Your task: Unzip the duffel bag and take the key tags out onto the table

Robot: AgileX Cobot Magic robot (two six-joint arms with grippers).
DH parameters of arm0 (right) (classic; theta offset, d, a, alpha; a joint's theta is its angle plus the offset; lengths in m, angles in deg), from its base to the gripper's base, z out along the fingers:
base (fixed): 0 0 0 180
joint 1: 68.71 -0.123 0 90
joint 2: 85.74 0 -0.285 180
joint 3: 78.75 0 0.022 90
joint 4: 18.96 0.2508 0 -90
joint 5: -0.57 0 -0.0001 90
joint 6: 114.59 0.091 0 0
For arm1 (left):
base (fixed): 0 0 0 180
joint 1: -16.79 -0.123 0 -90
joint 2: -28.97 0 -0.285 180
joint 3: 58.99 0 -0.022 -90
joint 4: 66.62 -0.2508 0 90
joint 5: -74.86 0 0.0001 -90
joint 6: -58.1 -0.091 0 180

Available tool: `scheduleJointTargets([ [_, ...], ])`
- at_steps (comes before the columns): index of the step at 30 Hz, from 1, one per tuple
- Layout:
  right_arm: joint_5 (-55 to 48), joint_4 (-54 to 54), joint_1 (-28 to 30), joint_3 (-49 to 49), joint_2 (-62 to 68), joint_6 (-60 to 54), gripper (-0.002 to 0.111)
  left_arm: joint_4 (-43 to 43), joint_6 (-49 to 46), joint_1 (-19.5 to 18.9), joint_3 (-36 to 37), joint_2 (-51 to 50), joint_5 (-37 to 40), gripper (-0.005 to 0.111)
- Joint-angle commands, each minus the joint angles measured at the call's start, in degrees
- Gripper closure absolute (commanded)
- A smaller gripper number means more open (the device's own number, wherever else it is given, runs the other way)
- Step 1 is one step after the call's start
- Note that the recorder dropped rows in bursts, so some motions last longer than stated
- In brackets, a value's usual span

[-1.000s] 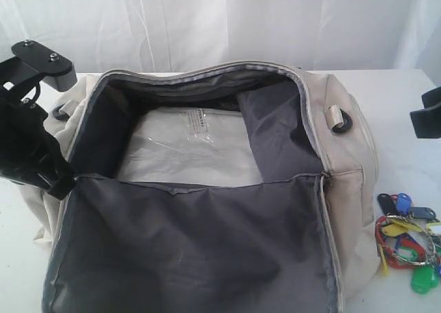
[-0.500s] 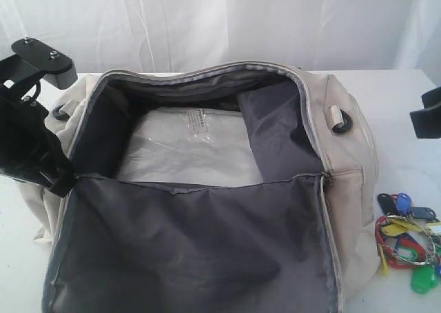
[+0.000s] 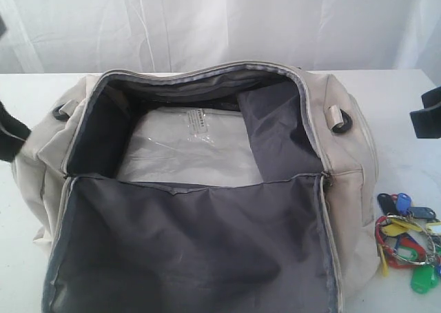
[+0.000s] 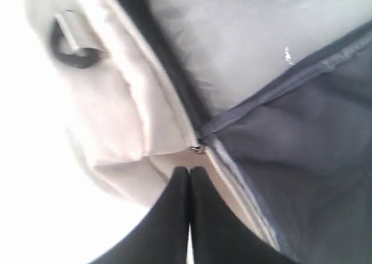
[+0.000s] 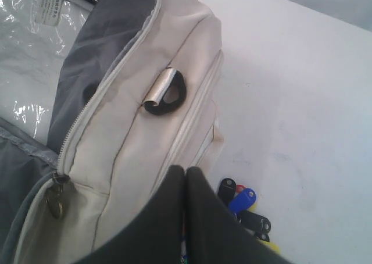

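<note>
The bag lies unzipped on the table. Its top flap is folded toward the camera with the dark lining up. Inside, a clear plastic sheet lies over the bag's floor.

The tags are out on the table, just beside the bag's right end and near the front edge of the exterior view. Blue, red, yellow, green and black ones show on metal rings.

The left gripper has its jaws pressed together with nothing between them. Its tips are near the zip slider at the flap's left corner, over the bag's pale side. Whether they touch the fabric cannot be told. Only a dark piece of the left arm shows at the edge of the exterior view.

The right gripper also has its jaws closed and empty. It hangs beyond the bag's right end, and the tags lie partly hidden under its fingers in the right wrist view. A dark ring on a webbing loop sits on that end of the bag. A zip pull hangs at the flap's right corner.
</note>
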Motion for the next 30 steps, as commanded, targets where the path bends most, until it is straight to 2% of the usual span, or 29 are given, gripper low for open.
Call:
scheduleJointTargets([
  [1,0.2,0.3,0.0,-0.3,-0.4,-0.7,0.108,0.4,0.0,-6.7,0.2,6.3,0.4,0.107],
  [8,0.2,0.3,0.0,-0.3,-0.4,-0.7,0.108,0.2,0.0,-14.7,0.2,15.1,0.4,0.107],
  [21,0.2,0.3,0.0,-0.3,-0.4,-0.7,0.108,0.2,0.0,-21.8,1.0,33.5,0.2,0.107],
  [26,0.2,0.3,0.0,-0.3,-0.4,-0.7,0.108,0.2,0.0,-24.5,6.8,41.8,-2.5,0.107],
  [30,0.2,0.3,0.0,-0.3,-0.4,-0.7,0.108,0.2,0.0,-25.8,14.8,48.2,-7.0,0.107],
])
